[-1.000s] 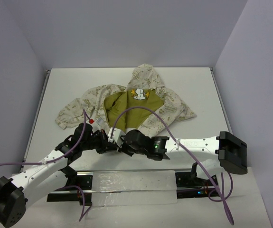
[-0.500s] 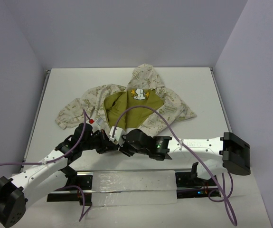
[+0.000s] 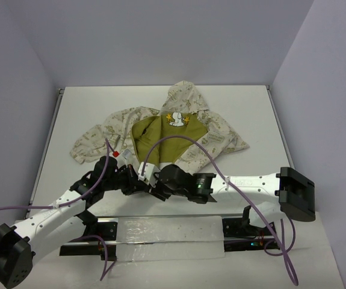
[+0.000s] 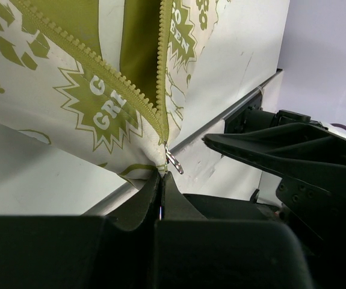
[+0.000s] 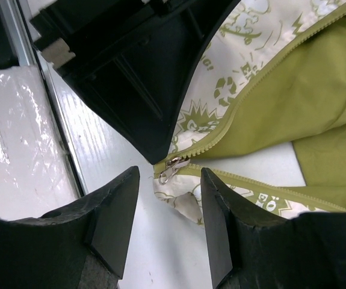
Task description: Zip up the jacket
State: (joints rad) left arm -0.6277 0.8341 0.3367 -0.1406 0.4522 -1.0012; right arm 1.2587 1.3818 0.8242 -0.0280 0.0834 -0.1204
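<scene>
The jacket (image 3: 160, 129) lies open on the table, cream print outside, olive lining up, hood at the far side. My left gripper (image 4: 162, 176) is shut on the jacket's (image 4: 100, 114) bottom hem, right below the foot of the zipper. The metal zipper slider (image 4: 174, 161) sits at the very bottom, where the two rows of teeth meet. My right gripper (image 5: 169, 183) stands open just in front of that slider (image 5: 173, 165), one finger on each side and touching nothing. In the top view both grippers meet at the jacket's near hem (image 3: 145, 176).
A metal rail (image 5: 16, 36) and a clear plastic sheet (image 3: 166, 238) run along the table's near edge, on the near side of the grippers. The left gripper's black body (image 5: 130, 78) fills the top of the right wrist view. Bare white table (image 3: 251, 108) surrounds the jacket.
My right gripper has gone from shut to open and sits by the slider. The left gripper has kept its hold on the hem, and the jacket has not moved.
</scene>
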